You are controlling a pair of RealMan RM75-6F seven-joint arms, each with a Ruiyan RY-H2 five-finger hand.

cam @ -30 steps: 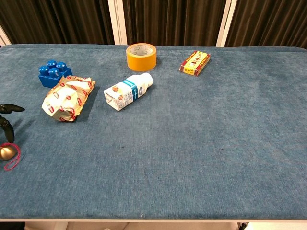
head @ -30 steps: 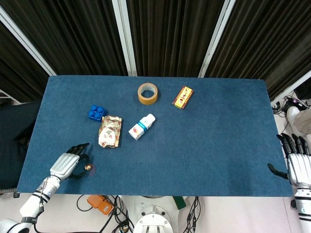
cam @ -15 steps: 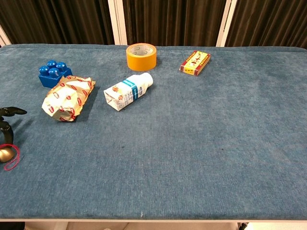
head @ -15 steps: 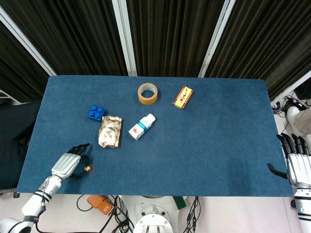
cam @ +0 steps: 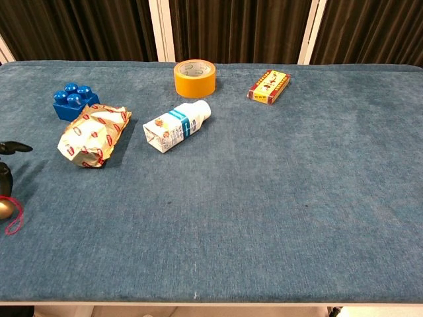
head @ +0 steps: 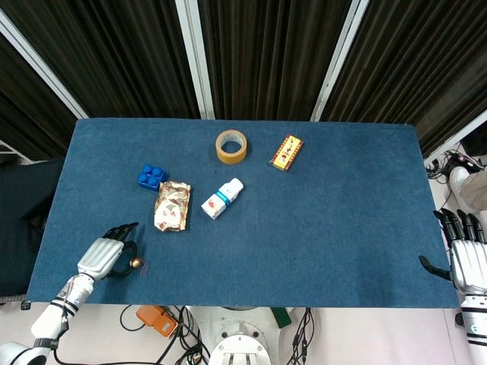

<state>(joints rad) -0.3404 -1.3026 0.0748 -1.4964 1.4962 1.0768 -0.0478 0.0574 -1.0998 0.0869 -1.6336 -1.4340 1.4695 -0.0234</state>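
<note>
The left hand (head: pixel 103 257) sits at the near left corner of the blue table (head: pixel 327 228), its dark fingers (head: pixel 122 230) stretched forward and curved down around a small brass-coloured bell (head: pixel 138 263) with a red string (cam: pixel 13 221). In the head view the bell lies just to the right of the palm, under the thumb side; whether the fingers actually pinch it or only cup around it cannot be told, since the chest view shows only a fingertip (cam: pixel 14 146) and the bell's edge at the left border of the frame. The bell is round, so it has no clear long axis; its string trails off toward the near edge of the table, looping on the cloth. Beyond the fingertips, further up the table, lies a crumpled snack wrapper (head: pixel 172 206), its long axis running roughly away from the robot, with a blue building block (head: pixel 152 176) just behind it to the left. To the wrapper's right a small white bottle (head: pixel 222 198) lies on its side, cap pointing toward the far right. Behind that stand a roll of tape (head: pixel 230 145), flat on the table, and a small red and yellow box (head: pixel 286 152). The right hand (head: pixel 466 255) hangs off the right edge of the table, well apart from everything, its fingers spread and straight, holding nothing.
</note>
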